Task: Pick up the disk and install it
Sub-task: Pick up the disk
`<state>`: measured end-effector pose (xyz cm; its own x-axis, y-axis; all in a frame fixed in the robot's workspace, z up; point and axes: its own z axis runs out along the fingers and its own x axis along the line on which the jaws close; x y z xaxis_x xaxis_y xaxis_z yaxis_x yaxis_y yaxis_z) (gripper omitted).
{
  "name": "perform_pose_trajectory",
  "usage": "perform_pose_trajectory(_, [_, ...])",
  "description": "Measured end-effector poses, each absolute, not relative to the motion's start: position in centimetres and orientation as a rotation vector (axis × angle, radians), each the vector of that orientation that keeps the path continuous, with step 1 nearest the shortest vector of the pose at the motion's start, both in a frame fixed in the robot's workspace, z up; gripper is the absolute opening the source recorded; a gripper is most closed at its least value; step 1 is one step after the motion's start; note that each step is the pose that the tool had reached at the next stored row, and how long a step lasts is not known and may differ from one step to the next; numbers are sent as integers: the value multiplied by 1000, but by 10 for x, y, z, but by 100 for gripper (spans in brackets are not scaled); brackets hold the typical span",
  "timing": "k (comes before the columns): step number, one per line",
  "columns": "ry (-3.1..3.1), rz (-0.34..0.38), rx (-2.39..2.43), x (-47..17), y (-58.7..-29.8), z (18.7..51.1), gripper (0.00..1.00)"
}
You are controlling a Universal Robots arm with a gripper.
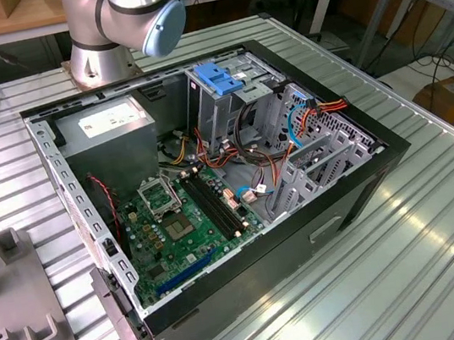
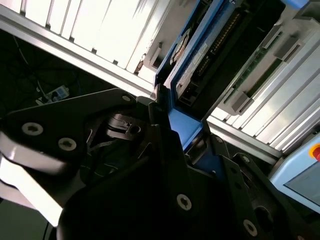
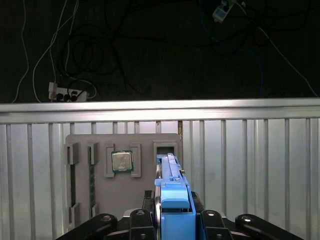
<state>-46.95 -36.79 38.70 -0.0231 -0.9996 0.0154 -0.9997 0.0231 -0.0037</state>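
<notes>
The gripper is opening around the disk, with black fingers by the blue carrier rails on either side. In both wrist views the drive stands on its edge between them, thin side toward the camera. In the second wrist view the gripper has its linkage close to the blue rail, and the disk runs away from it, its connector end facing out over the slatted metal table.

In the first wrist view, the drive's far end lines up with a narrow recess in a grey fixture tray lying on the table. I cannot tell whether it is sitting in that recess or clear of it. Just beside the recess, a square processor chip rests in its own pocket.

In the exterior view, the open computer case lies on the table, its drive cage topped with a blue handle. The arm rises behind it, and the tray sits at the exterior view's left.
</notes>
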Motion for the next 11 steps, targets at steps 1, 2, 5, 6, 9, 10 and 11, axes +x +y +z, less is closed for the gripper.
perform_pose_trajectory(1, [-2241, 21, 2190, -469, -368, 388, 37])
perform_pose_trajectory(2, [-2241, 21, 2190, -469, -368, 389, 37])
perform_pose_trajectory(5, [-2241, 21, 2190, -469, -368, 393, 37])
perform_pose_trajectory(6, [-2241, 21, 2190, -469, -368, 394, 37])
perform_pose_trajectory(9, [-2241, 21, 2190, -469, -368, 397, 37])
perform_pose_trajectory(10, [-2241, 21, 2190, -469, -368, 398, 37])
perform_pose_trajectory(11, [-2241, 21, 2190, -469, -368, 399, 37])
